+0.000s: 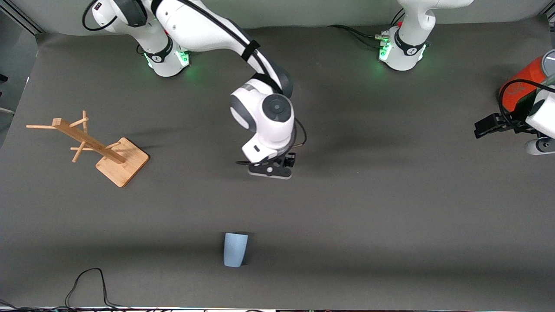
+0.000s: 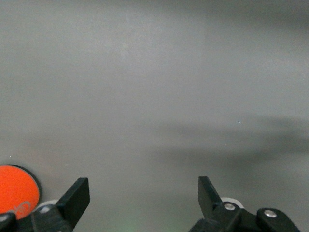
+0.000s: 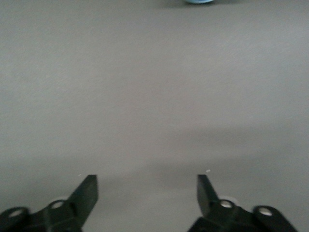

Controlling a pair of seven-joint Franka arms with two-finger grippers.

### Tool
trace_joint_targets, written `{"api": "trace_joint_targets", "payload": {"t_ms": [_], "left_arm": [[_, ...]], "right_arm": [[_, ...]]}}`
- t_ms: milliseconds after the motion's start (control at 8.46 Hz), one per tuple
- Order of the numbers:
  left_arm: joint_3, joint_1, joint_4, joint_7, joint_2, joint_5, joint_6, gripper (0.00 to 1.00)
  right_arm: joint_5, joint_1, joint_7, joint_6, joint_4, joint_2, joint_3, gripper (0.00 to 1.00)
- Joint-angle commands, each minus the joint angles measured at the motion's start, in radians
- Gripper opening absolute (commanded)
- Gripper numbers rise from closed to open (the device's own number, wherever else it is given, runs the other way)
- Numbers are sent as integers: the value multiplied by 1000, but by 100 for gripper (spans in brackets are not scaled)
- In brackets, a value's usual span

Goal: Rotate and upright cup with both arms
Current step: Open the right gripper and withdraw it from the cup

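No brand or writing is reading clearly anywhere; the orange canister at the left arm's end of the desk is carrying some dark marking, too small to make out.

The cup is lying on its side on the desk with its wide mouth away from the front camera, close to the front camera's edge and about midway between the two ends. Nothing is touching it.

The right gripper is hanging over the middle of the desk, well apart from the cup. In the right wrist view its fingers are standing wide apart with only bare desk between them, and a sliver of the cup is showing at the edge of that picture, well clear of the fingertips.

The left gripper is waiting at the left arm's end of the desk beside the canister. Its fingers are also spread wide and holding nothing.

A wooden rack is standing toward the right arm's end, and black cables are lying along the desk's near edge.
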Motion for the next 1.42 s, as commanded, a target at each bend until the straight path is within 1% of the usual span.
{"api": "trace_joint_targets", "payload": {"t_ms": [0,236,355,473,591,709,828,946,1064,1300], "left_arm": [[-1,1,10,-12,3,0,-16,100],[-1,2,9,-12,5,-1,-13,100],[-1,8,9,-12,8,-1,-13,100],[-1,8,9,-12,8,-1,-12,100],[-1,8,7,-26,8,-9,-6,100],[-2,5,2,-72,25,-35,13,100],[-4,-5,2,-178,48,-69,54,100],[-5,-4,5,-302,69,-142,98,100],[-6,8,4,-460,94,-263,158,100],[-6,-10,1,-668,150,-406,314,100]], "right_arm": [[-10,-66,-122,-22,-108,-122,8,100],[-8,-121,-196,-14,-235,-232,7,100],[-2,-188,-319,-14,-324,-319,7,100],[40,-234,-395,-20,-377,-386,5,100],[65,-282,-452,-30,-415,-441,5,100],[64,-305,-464,-62,-431,-467,-2,100],[64,-311,-490,-73,-463,-495,-36,100],[64,-311,-509,-62,-519,-542,-74,100],[61,-310,-529,-60,-558,-585,-109,100],[59,-310,-570,-63,-583,-630,-183,100]]}}
